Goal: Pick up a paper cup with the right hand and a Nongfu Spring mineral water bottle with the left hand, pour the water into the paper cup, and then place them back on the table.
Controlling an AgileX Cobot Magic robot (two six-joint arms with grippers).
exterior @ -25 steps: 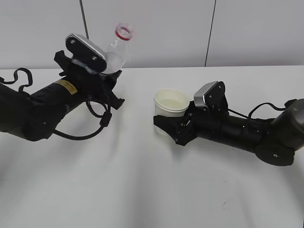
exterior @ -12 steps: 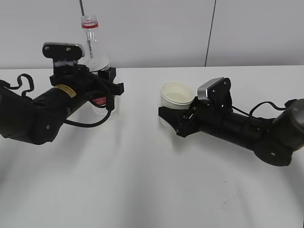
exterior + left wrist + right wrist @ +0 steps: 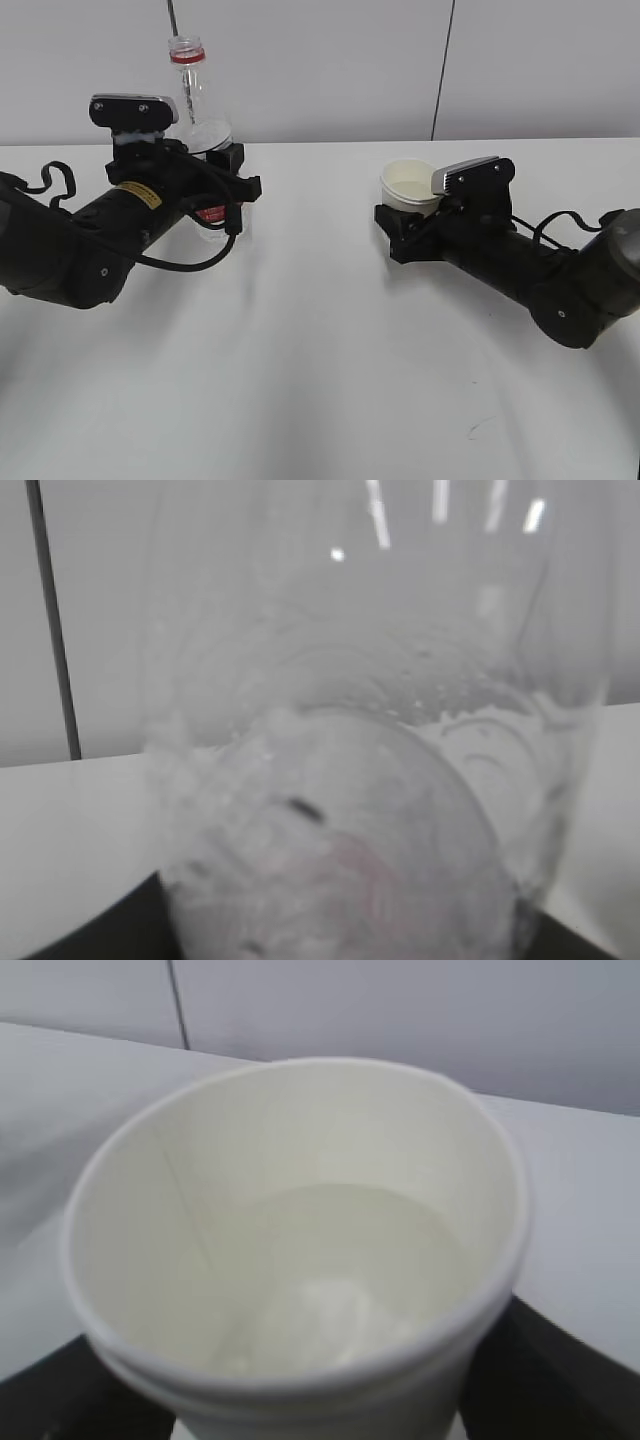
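Exterior view: both black robot grippers grip their loads over the plain white table [image 3: 320,380].

At left, the left hand [image 3: 215,180] clamps the tall clear plastic Nongfu Spring mineral water bottle [image 3: 195,110] upright, seemingly resting on the tabletop; the close wrist picture is blurred. At right, the right hand [image 3: 405,222] holds the small white paper cup [image 3: 410,185], water inside, low near the table.

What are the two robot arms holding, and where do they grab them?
The left gripper clamps the water bottle around its lower middle. The right gripper holds the paper cup by its lower sides.
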